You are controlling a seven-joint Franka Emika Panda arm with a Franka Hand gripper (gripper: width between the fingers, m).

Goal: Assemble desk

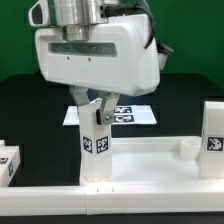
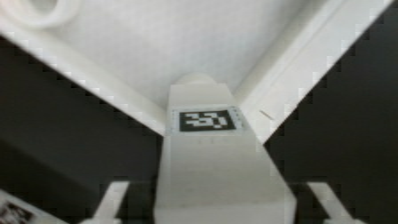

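Note:
The white tabletop (image 1: 150,160) lies flat near the front of the black table, rim up. A white square leg (image 1: 97,145) with a black-and-white tag stands upright at the tabletop's corner on the exterior view's left. My gripper (image 1: 97,110) comes down from above and is shut on the top of this leg. In the wrist view the leg (image 2: 214,150) runs away from me between my two fingers (image 2: 116,200), with the tabletop (image 2: 125,50) and one round socket (image 2: 45,10) beyond it. Whether the leg's foot sits in a socket is hidden.
A second tagged leg (image 1: 213,135) stands upright at the exterior view's right. Another tagged leg (image 1: 8,162) lies at the left edge. The marker board (image 1: 125,114) lies behind the gripper. A long white border rail (image 1: 120,200) runs along the front.

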